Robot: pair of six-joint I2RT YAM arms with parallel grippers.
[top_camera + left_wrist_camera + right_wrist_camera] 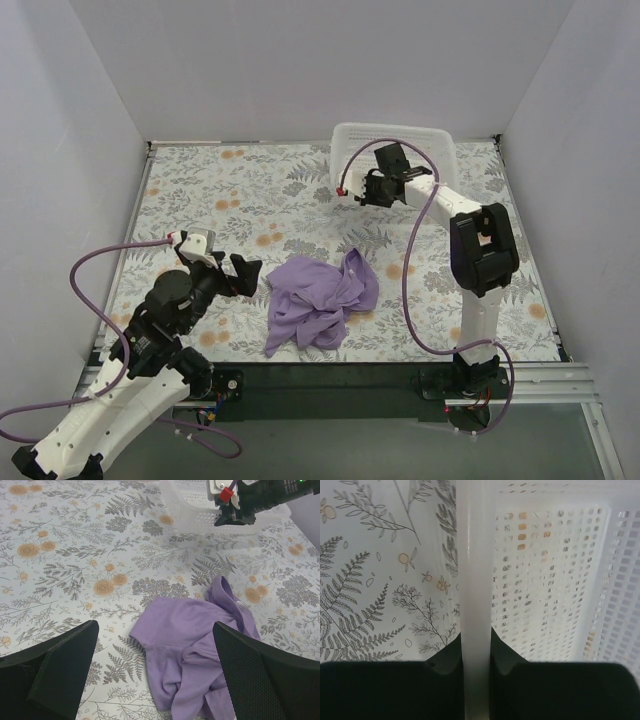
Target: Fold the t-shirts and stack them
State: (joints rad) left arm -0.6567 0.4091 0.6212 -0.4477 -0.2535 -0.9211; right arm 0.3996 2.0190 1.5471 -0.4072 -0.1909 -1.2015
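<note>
- My left gripper (240, 273) is spread wide and holds nothing. In the left wrist view its two dark fingers (65, 665) stand far apart at the bottom corners of the frame.
- The left gripper is well above the floral tabletop (230, 190), near the front left, and points toward the middle of the table.
- The lavender t-shirt (320, 300) lies unfolded in a crumpled heap on the tabletop, near the front edge and roughly midway between my two arms. It is just to the right of my left gripper and apart from it. In the left wrist view the cloth sits ahead of and between the open fingers.
- My right gripper (366, 190) reaches to the far side of the table and pinches the white mesh basket (440, 140). In the right wrist view its fingers press against either side of the basket's rim (476, 580).
- The basket stands at the back of the tabletop, just right of the middle, well apart from the t-shirt. The part of its inside seen through the right wrist view shows only perforated walls and floor.
</note>
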